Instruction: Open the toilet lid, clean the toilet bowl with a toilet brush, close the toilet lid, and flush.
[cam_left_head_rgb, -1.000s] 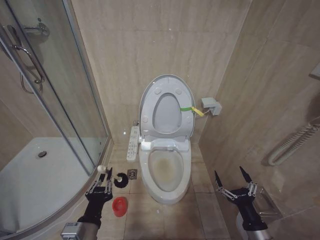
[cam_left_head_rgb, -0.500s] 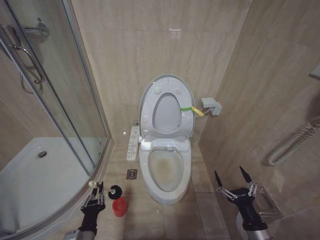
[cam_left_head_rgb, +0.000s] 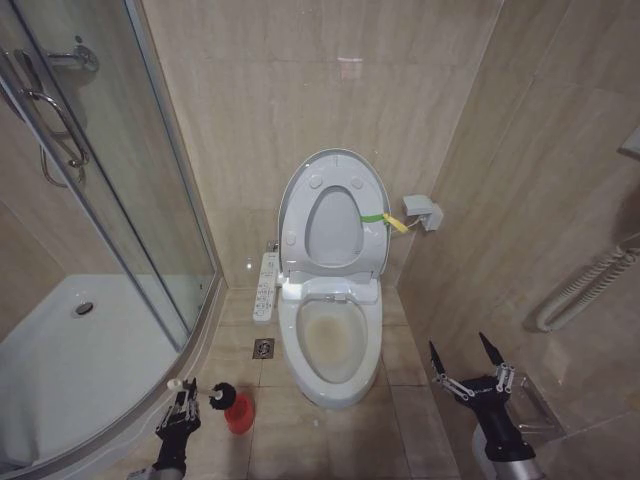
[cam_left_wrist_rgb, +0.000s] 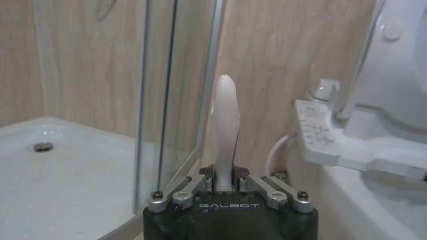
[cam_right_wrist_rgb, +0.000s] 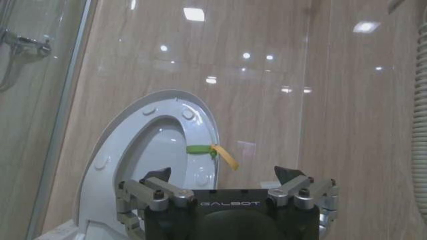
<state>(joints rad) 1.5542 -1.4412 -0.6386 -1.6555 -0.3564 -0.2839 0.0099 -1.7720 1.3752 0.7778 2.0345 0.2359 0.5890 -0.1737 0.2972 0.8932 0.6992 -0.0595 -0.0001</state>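
Note:
The toilet lid stands raised against the back wall with the seat ring up against it; both also appear in the right wrist view, lid. Below lies the toilet bowl, stained yellowish-brown inside. My left gripper is low at the bottom left, shut on the toilet brush handle. The dark bristle head hangs just above the red cup holder. My right gripper waits open at the bottom right, beside the bowl.
A glass shower door and curved white shower tray fill the left side. A white control panel hangs left of the bowl, a floor drain below it. A wall box and coiled hose are on the right.
My left gripper has drawn back and down with the brush. The bristle head moved from beside the floor drain down to just above the red holder. The right arm stayed put.

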